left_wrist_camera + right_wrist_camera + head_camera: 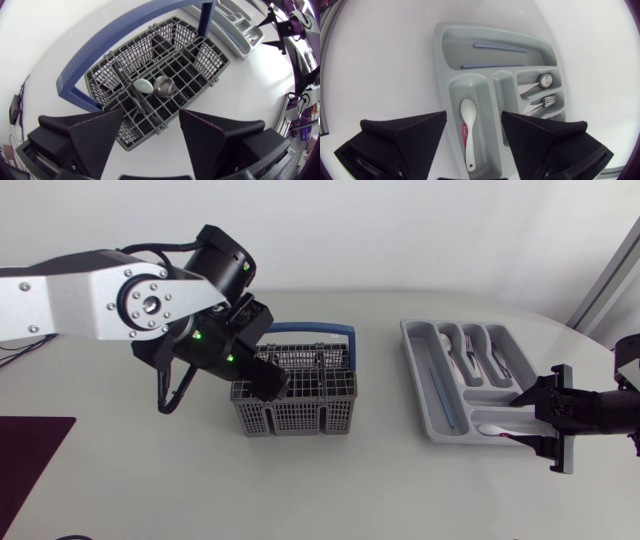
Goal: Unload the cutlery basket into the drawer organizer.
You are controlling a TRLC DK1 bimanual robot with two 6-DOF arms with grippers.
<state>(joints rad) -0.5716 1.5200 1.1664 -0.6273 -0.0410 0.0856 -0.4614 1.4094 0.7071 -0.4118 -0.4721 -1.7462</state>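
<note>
Wedge fingers of your left gripper [151, 120] stand released, holding nothing, right above the basket [207, 57], which sits mid-desk. Two spoons stand bowl-up in its cells just ahead of those fingers: one pale [143, 86], one steel [164, 85], close side by side. Your step in hand looks to be picking one of them. Choose a single bowl, centre it between the fingers, and come straight down so neither finger catches the grid or the blue handle [125, 30]. Clench on the neck below the bowl, then lift vertically until the whole spoon leaves its cell; a tilt could drag the basket along.

Your right gripper [473, 117] is likewise released, over the organizer [441, 60] by the desk's right edge. One white spoon [469, 145] lies in the compartment beneath it, with something pink [461, 134] beside. Two blue sticks [500, 48] lie in the long compartment. Steel pieces [545, 80] fill the small ones; they overlap, so you cannot count them
</note>
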